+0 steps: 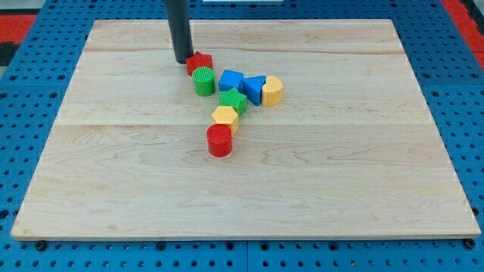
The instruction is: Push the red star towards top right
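The red star (200,62) lies on the wooden board above the middle, at the top of a cluster of blocks. My tip (184,60) stands right at the star's left side, touching or nearly touching it. A green cylinder (203,81) sits just below the star, against it.
To the right lie a blue block (230,79), a blue triangle (254,88) and a yellow heart (272,91). Below are a green star (233,100), a yellow block (224,118) and a red cylinder (219,140). The board (363,189) rests on a blue pegboard.
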